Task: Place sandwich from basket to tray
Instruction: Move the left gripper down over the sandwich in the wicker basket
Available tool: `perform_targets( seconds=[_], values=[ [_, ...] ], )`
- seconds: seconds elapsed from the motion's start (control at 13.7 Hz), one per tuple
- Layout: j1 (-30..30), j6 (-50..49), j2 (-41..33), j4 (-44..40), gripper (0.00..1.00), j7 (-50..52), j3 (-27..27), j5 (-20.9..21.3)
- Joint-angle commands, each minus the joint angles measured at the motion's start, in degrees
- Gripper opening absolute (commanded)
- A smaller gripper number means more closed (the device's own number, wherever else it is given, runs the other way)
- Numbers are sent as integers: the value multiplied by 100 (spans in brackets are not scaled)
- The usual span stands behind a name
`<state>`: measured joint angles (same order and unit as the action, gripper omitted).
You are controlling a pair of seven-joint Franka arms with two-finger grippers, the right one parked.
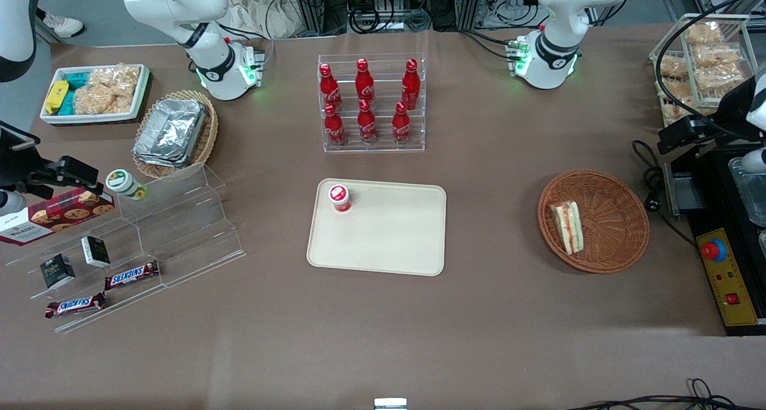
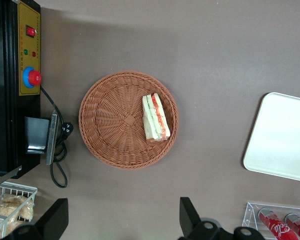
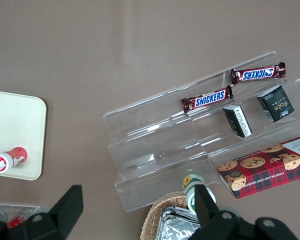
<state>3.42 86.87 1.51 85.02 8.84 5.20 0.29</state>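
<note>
Wicker basket (image 2: pixel 115 135) holds the sandwich (image 2: pixel 155 117) (untouched), well apart from the spread-wide fingers (image 2: pixel 189 217).

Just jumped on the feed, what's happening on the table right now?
Nothing is picked up yet. The sandwich lies in the basket, against the rim on the side toward the tray. The tray holds only a small red-capped cup. The left gripper is open, hanging high above the table beside the basket and touching nothing.
</note>
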Motion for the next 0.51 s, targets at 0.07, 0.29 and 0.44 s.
perform_targets(
  seconds=[0.07, 0.29, 0.44],
  values=[
    [71, -188, 24, -187, 100, -93, 34, -81],
    [89, -162, 33, 31, 100, -102, 52, -2],
    [89, -153, 121, 84, 100, -6, 52, -81]
  ],
)
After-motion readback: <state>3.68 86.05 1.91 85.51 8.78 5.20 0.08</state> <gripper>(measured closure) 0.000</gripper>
